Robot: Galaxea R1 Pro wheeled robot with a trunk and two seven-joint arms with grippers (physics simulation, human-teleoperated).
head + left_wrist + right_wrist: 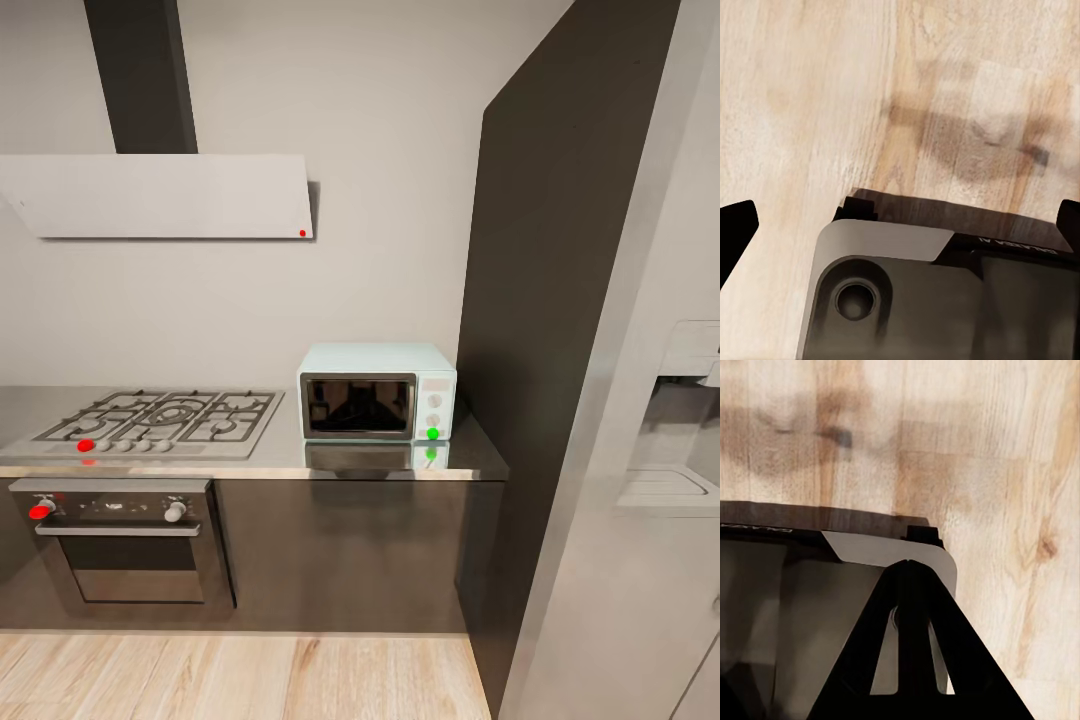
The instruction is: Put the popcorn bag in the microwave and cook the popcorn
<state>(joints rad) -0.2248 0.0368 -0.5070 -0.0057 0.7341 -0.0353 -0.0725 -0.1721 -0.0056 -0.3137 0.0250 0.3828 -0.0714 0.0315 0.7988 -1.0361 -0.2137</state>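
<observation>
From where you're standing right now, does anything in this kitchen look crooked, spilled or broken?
Nothing stands out. The microwave sits square on the countertop with its door shut and a green light lit. The gas hob and the oven below it look tidy, with no spills. One thing: no popcorn bag can be seen on the counter from here.

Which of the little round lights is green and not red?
The green light on the microwave, low on its knob panel. The others are red: one on the gas hob, one on the oven and one on the hood.
</observation>
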